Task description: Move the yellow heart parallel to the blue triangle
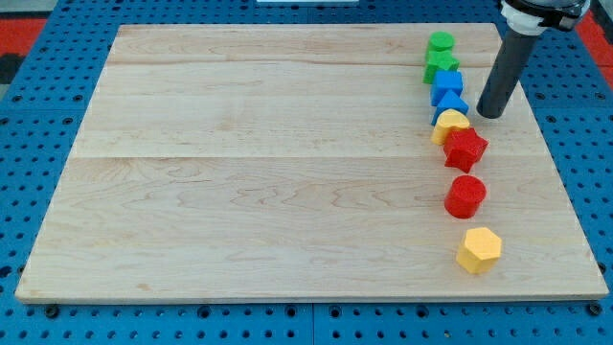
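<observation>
Yellow heart (449, 125) is seen on the desk (268, 163), touching the blue triangle (450, 103) just above it and the red star (465, 149) just below. My tip (489, 115) is set down just right of the blue triangle, apart from it; no gripper is fitted

Wooden board (287, 172) carries a column of coloured blocks (460, 125).
</observation>
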{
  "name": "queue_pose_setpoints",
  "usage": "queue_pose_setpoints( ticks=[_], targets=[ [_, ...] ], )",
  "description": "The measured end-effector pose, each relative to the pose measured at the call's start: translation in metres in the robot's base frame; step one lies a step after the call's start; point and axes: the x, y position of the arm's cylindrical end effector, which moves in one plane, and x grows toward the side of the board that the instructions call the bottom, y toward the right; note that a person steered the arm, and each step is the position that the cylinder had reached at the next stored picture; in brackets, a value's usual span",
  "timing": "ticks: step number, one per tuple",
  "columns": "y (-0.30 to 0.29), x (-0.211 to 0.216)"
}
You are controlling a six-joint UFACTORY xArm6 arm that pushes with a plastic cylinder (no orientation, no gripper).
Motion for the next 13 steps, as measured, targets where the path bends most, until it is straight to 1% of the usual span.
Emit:
queue_pose_setpoints(
  ticks=[2, 3, 4, 5, 6, 8, 10, 11, 12, 13],
  targets=[
    [0.001, 0.002],
    [0.001, 0.010],
    [0.001, 0.035],
    [-0.046, 0.043],
    [-0.079, 0.031],
    [-0.089, 0.010],
    [-0.113, 0.011],
    [-0.134, 0.011],
    [-0.146, -0.012],
    [-0.113, -0.001]
  ],
)
